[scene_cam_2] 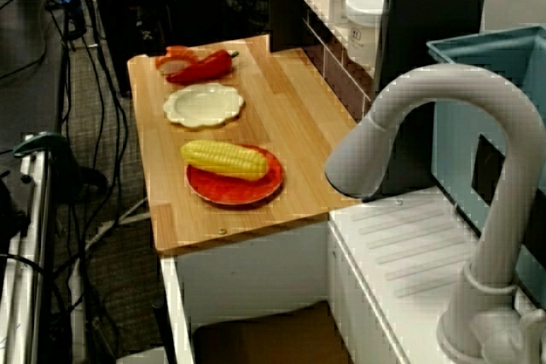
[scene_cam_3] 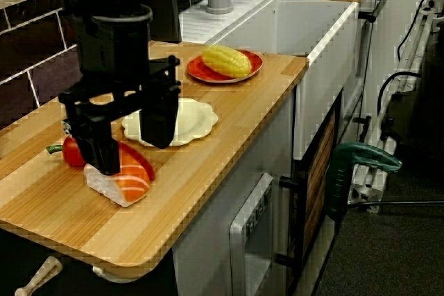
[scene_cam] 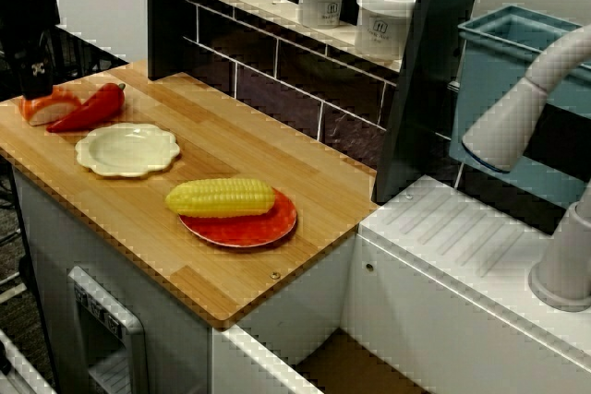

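Counter-end view | fingers (scene_cam_3: 161,116) spread open, gripping nothing, one tip over salmon sushi (scene_cam_3: 119,184) | sushi on counter (scene_cam_3: 208,171), 7 o'clock of cream plate (scene_cam_3: 198,119), red pepper (scene_cam_3: 68,152) touching at 10 o'clock | risk: off-centre squeeze tipping sushi, dragging pepper along.

The salmon sushi (scene_cam_3: 123,179) is a white block of rice topped with an orange slice striped with pale lines. It lies flat, fish side up, on the wooden table (scene_cam_3: 208,150), near one end. A red pepper (scene_cam: 92,108) lies right against it. One finger of the spread gripper (scene_cam_3: 132,156) stands at its top; whether it touches is unclear.
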Available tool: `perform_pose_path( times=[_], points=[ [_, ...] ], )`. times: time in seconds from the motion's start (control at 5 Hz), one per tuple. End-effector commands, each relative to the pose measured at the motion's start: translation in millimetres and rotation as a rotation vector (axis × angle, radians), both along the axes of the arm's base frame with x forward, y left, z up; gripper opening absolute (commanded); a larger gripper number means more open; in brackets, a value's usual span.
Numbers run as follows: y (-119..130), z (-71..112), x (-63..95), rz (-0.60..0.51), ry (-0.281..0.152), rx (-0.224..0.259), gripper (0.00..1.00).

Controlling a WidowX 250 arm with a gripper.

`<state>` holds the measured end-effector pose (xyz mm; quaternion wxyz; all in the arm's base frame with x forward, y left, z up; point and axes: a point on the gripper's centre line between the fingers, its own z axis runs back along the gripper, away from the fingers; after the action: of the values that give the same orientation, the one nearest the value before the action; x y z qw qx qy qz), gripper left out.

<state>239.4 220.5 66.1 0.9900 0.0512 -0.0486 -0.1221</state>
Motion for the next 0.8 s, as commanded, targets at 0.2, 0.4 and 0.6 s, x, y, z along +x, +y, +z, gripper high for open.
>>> perform_pose_path(
  times=[0.2,0.4,0.6],
  points=[
    [20.5,-3.7,19.8,0.067,-0.045,0.061,1.00],
    [21.4,-4.8,20.7,0.082,-0.046,0.052,1.00],
    [22.4,-12.3,21.8,0.104,-0.034,0.055,0.92]
  ],
)
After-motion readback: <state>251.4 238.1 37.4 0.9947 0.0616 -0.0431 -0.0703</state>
